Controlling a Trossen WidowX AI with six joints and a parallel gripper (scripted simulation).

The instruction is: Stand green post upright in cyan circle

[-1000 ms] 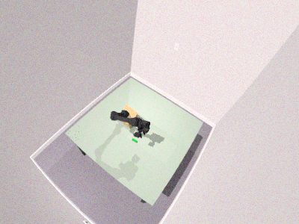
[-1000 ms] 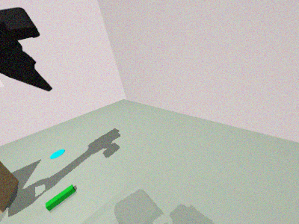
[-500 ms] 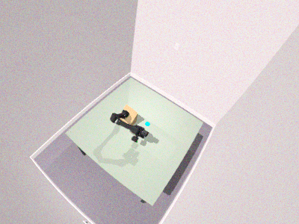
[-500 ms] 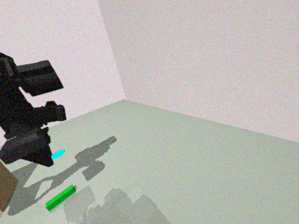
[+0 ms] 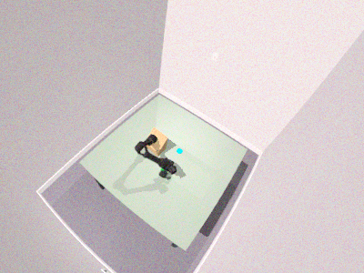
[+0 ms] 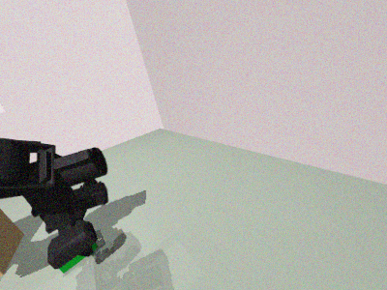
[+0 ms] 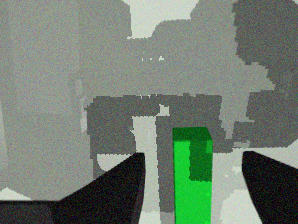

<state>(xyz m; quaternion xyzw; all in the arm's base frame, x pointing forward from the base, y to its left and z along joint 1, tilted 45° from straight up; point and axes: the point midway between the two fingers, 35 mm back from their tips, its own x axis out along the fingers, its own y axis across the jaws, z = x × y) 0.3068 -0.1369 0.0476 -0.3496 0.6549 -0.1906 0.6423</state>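
Observation:
The green post (image 5: 163,169) (image 6: 73,264) (image 7: 194,200) lies flat on the pale green table. In the wrist view its far end shows between my two black fingers, and its near part runs out of the bottom of the picture. My gripper (image 6: 92,248) (image 7: 192,161) is low over the post and open, with a gap between the post and each finger. In the exterior view a finger hides part of the post. The cyan circle (image 5: 179,151) lies flat on the table, apart from the post; it does not show in the other two views.
A light brown block (image 5: 159,139) (image 6: 9,242) stands beside the arm's base end, to the left of the circle in the top view. The arm reaches past it. A long dark shape (image 5: 225,200) runs along the table's right side. Arm shadows lie around the post.

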